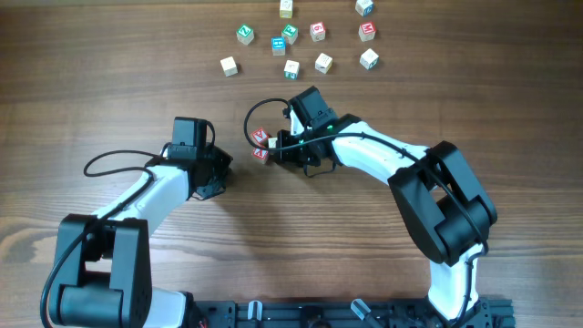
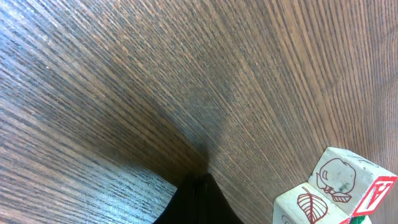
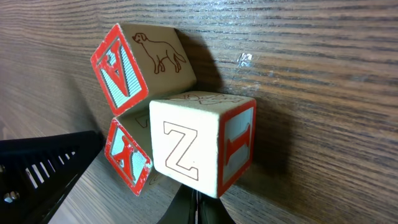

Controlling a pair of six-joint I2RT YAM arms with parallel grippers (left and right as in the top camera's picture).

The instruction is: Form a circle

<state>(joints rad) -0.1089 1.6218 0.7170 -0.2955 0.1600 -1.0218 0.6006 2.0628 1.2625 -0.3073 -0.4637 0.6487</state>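
A dark wood-grain table [image 1: 109, 82] carries a loose spread of mixed-colour letter cubes [image 1: 301, 36] at 12 o'clock in the overhead view. The circle [image 1: 262, 144], three cubes packed tight, sits just off centre toward 10 o'clock. The right gripper [image 1: 278, 146] has its jaws pinched together, empty, at the group's 3 o'clock edge by the Z cube [image 3: 199, 146], while the left gripper [image 1: 219, 173], also closed and empty, sits at its 8 o'clock.
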